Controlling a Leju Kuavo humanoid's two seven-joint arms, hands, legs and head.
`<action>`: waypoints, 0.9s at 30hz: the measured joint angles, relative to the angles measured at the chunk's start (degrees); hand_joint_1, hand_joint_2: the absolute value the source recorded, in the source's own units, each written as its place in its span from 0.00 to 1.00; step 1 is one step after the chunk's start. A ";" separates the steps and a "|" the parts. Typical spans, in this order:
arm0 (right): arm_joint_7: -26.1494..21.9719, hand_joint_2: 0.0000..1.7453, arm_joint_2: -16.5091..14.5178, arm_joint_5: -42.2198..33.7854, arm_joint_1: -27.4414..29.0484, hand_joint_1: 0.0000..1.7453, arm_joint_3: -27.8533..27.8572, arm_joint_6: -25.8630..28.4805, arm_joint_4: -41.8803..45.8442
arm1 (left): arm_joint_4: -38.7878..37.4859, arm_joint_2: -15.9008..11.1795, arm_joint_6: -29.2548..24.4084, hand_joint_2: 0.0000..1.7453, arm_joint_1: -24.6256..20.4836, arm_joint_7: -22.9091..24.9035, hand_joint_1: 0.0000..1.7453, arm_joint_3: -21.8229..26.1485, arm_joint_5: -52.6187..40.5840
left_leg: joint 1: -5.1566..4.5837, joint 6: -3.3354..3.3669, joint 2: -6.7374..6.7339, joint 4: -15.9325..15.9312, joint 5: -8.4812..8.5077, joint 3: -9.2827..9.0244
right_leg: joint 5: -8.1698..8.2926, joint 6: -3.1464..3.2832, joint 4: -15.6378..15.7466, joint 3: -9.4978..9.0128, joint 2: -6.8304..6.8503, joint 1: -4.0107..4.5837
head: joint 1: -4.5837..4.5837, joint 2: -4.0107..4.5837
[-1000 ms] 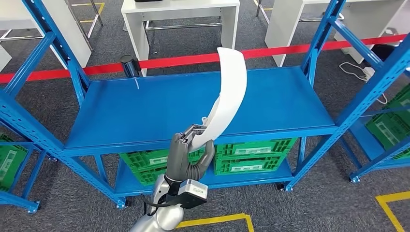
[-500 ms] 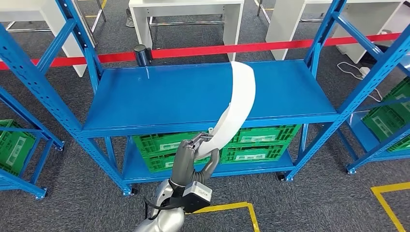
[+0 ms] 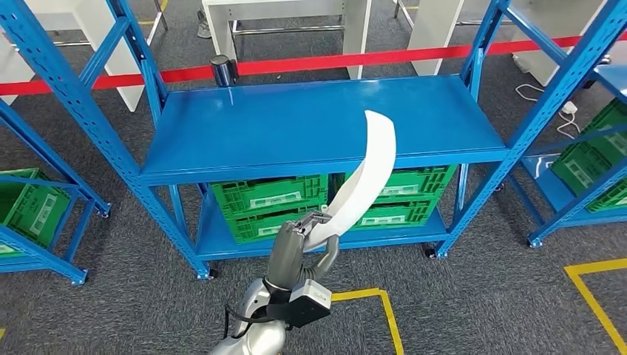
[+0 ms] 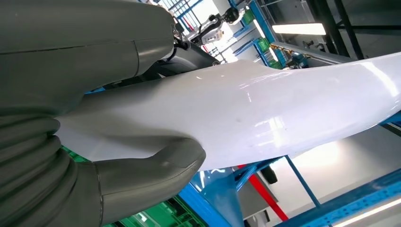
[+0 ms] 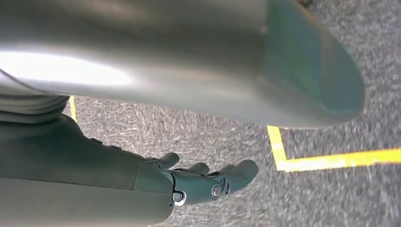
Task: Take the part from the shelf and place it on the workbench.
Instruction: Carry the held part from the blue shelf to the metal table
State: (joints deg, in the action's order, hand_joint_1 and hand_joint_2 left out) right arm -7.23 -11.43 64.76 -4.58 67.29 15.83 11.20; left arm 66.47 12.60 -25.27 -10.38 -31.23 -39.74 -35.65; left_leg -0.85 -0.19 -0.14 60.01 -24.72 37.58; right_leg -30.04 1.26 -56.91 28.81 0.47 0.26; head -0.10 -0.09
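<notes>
My left hand (image 3: 299, 248) grips the lower end of a long, curved white part (image 3: 367, 171) and holds it upright in front of the blue shelf (image 3: 244, 129); the part's tip stands over the shelf's front edge. In the left wrist view the thumb (image 4: 151, 165) and the fingers above it clamp the glossy white part (image 4: 265, 113). In the right wrist view my right hand (image 5: 198, 182) hangs over grey carpet, its fingers loosely apart and holding nothing.
Green crates (image 3: 270, 196) sit on the shelf's lower level. Further blue racks with green crates (image 3: 29, 211) stand left and right. Red barrier tape (image 3: 333, 61) and white tables (image 3: 288, 9) lie beyond. Yellow floor lines (image 3: 595, 268) mark the carpet.
The whole picture has shifted: the camera has drawn back from the shelf, which now looks farther and higher. My left hand keeps its hold on the white part.
</notes>
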 joint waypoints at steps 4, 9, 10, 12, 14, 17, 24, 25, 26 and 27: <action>-1.33 0.00 -0.32 -0.96 -0.12 0.00 0.01 0.35 -0.01 | -0.15 -0.24 0.42 1.00 0.14 0.83 1.00 0.00 -0.88 | 0.75 -1.49 0.12 12.18 -9.45 2.78 | 2.58 0.19 0.05 3.16 0.20 -0.39 | 0.32 0.00; -1.90 0.00 -0.48 -1.66 -0.16 0.00 0.03 0.08 -0.01 | -0.33 -0.28 0.44 1.00 0.26 1.57 1.00 0.00 -1.97 | 1.34 -1.95 0.12 4.86 -5.06 -6.28 | 4.83 -0.91 -0.91 6.78 0.36 -0.76 | 0.43 0.00; -1.85 0.00 -0.49 -1.77 -0.18 0.00 0.04 -0.02 -0.01 | -0.32 -0.27 0.44 1.00 0.26 1.73 1.00 0.00 -2.11 | 1.30 -1.67 0.13 1.18 -5.69 -8.69 | 5.18 -1.26 -1.18 7.11 0.33 -0.74 | 0.46 0.00; -1.74 0.00 -0.54 -1.93 -0.21 0.00 0.08 -0.12 -0.01 | -0.31 -0.25 0.44 1.00 0.28 2.01 1.00 0.00 -2.36 | 0.99 -0.74 0.16 -2.62 -7.14 -10.64 | 5.85 -2.01 -1.41 7.45 0.30 -0.69 | 0.52 0.00; -1.68 0.00 -0.57 -2.04 -0.23 0.00 0.10 -0.14 -0.01 | -0.31 -0.25 0.44 1.00 0.31 2.20 1.00 0.00 -2.64 | 0.96 0.48 0.10 -2.87 -6.76 -10.22 | 6.07 -2.72 -1.61 7.70 0.27 -0.88 | 0.51 0.00; -1.83 0.00 -0.65 -2.25 -0.22 0.00 0.15 -0.33 -0.01 | -0.34 -0.24 0.45 1.00 0.32 2.34 1.00 0.00 -2.94 | 1.06 1.79 -0.13 -2.93 -5.67 -9.37 | 1.39 -3.49 -8.34 10.55 0.04 -1.12 | 0.26 0.00; -2.21 0.00 -0.70 -2.62 -0.33 0.00 0.22 -1.02 -0.01 | -0.82 -0.24 0.92 1.00 0.31 2.76 1.00 0.00 -3.14 | 0.72 1.62 -0.17 -0.88 -4.59 -6.47 | 1.12 -2.95 -6.66 6.40 -0.08 -0.92 | 0.16 0.00; -2.20 0.00 -0.72 -2.56 -0.40 0.00 0.22 -1.16 -0.01 | -0.85 -0.23 0.99 1.00 0.29 2.86 1.00 0.00 -3.18 | 0.65 1.36 -0.16 -0.66 -4.52 -6.18 | 1.77 -2.66 -4.02 4.99 -0.11 -0.77 | 0.16 0.00; -2.16 0.00 -0.74 -2.47 -0.44 0.00 0.22 -1.38 -0.01 | -0.89 -0.22 1.05 1.00 0.27 2.99 1.00 0.00 -3.25 | 0.61 1.03 -0.16 -0.57 -4.38 -5.93 | 1.93 -2.38 -2.78 4.50 -0.14 -0.60 | 0.17 0.00; -2.10 0.00 -0.77 -2.35 -0.44 0.00 0.22 -1.57 -0.01 | -0.95 -0.22 1.10 1.00 0.26 3.16 1.00 0.00 -3.36 | 0.59 0.61 -0.16 -0.60 -4.17 -5.74 | 2.07 -2.12 -2.66 4.62 -0.16 -0.41 | 0.18 0.00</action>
State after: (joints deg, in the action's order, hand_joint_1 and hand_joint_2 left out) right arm -9.34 -12.20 62.41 -5.03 67.52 14.26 11.19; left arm 65.52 12.37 -24.17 -10.13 -28.07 -39.74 -39.00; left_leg -0.26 0.42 -0.30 59.41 -28.89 31.84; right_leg -27.97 -0.87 -59.57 33.43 0.31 -0.15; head 0.08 -0.09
